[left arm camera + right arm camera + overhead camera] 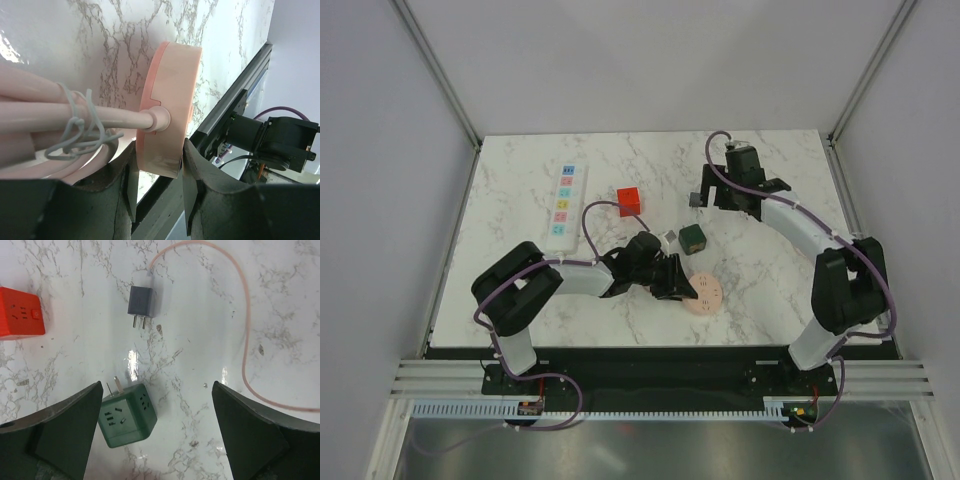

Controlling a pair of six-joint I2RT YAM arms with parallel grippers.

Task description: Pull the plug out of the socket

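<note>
The red-orange plug (629, 200) lies on the marble table, apart from the white power strip socket (565, 205) to its left; it also shows at the left edge of the right wrist view (20, 311). My left gripper (685, 280) is shut on the rim of a pink round disc (167, 107) with a pink cord, its fingertips (186, 165) on both sides. My right gripper (157, 387) is open and empty above the table, right of the plug, with a dark green cube (127, 415) by its left finger.
A small grey two-prong plug (141, 302) with a thin pink cable (245, 340) lies beyond the green cube (694, 237). The pink disc (703, 293) sits near the table's front edge. The black frame rail (235, 107) runs close in front of it.
</note>
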